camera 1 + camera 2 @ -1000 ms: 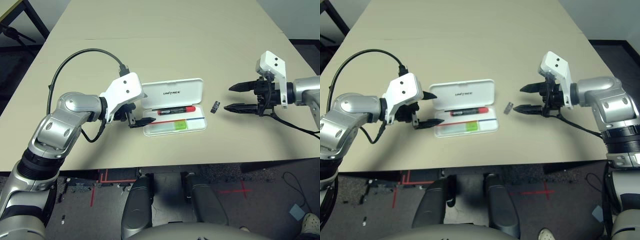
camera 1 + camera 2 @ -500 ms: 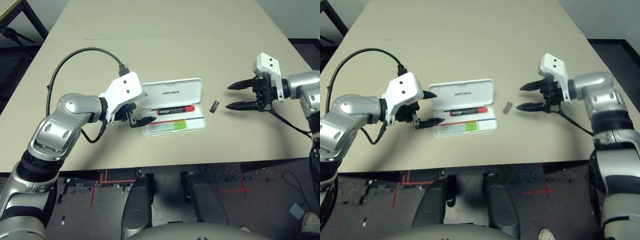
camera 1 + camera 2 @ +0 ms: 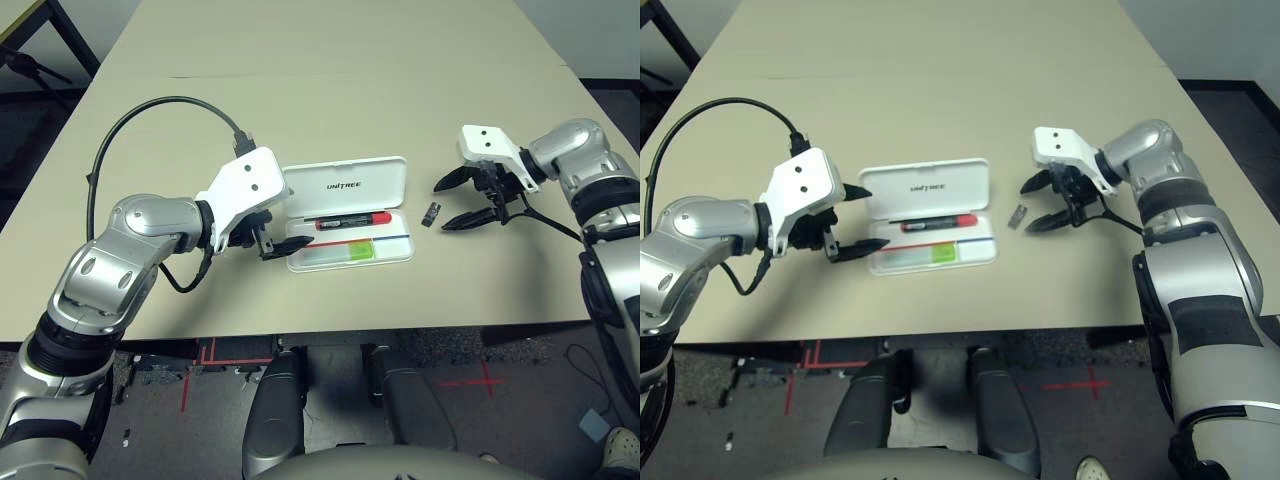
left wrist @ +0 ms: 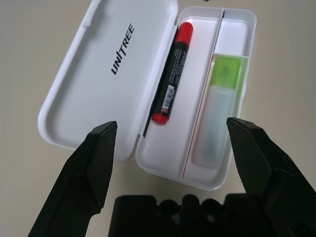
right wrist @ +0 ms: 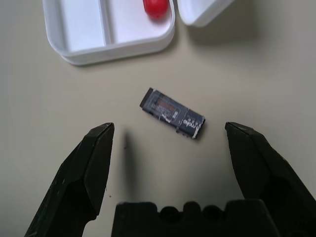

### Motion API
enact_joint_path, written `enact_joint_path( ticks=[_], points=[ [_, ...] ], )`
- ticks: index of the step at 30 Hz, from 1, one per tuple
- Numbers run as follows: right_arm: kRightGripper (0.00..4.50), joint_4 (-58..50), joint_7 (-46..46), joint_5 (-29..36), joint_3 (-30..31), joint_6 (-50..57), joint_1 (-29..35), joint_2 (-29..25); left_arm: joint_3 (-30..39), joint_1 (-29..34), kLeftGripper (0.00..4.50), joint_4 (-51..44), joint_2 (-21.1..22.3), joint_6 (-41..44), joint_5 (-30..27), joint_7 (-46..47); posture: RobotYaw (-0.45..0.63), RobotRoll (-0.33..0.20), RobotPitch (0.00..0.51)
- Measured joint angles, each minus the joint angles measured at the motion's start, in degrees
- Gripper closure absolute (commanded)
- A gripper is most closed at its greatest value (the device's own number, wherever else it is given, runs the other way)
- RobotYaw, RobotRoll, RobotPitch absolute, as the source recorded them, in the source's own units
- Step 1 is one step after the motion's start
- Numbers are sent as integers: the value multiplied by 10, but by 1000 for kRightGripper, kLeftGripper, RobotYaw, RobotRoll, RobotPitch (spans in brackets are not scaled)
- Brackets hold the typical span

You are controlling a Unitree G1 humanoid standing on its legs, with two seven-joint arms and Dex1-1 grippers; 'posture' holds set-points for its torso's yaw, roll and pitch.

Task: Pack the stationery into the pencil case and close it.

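Lying open on the matte beige table (image 3: 330,110), the glossy white pencil case (image 3: 348,225) shows its rounded hinged lid flat behind the tray. Inside rest a red marker (image 3: 352,220) and a translucent, green-capped highlighter (image 3: 345,254). A small dark rectangular piece (image 5: 172,113) sits just beside the case. The right gripper (image 3: 455,203) hovers over that piece with its tapered black fingers spread; the left gripper (image 3: 277,229) is spread too, at the case's other end.
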Motion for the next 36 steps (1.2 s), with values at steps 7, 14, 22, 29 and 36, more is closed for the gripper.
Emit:
enact_joint_path(
  ticks=[7, 14, 22, 29, 36],
  points=[
    [0, 10, -25, -24, 2, -12, 0, 19, 1, 1, 35, -2, -1, 4, -6, 11, 110, 0, 221],
    [637, 10, -40, -29, -1, -24, 4, 22, 0, 0, 0, -2, -2, 4, -10, 15, 104, 0, 217],
    [3648, 9, -45, -25, -18, -43, 15, 16, -5, -1, 0, -2, -2, 4, -11, 20, 108, 0, 225],
    [4471, -17, 6, 1, -44, -41, 43, -29, -8, -1, 0, -5, -7, 5, -12, 29, 94, 0, 228],
    [4471, -108, 31, 76, -56, 19, 101, -95, -17, -2, 0, -4, -24, 4, -12, 34, 64, 0, 230]
  ],
)
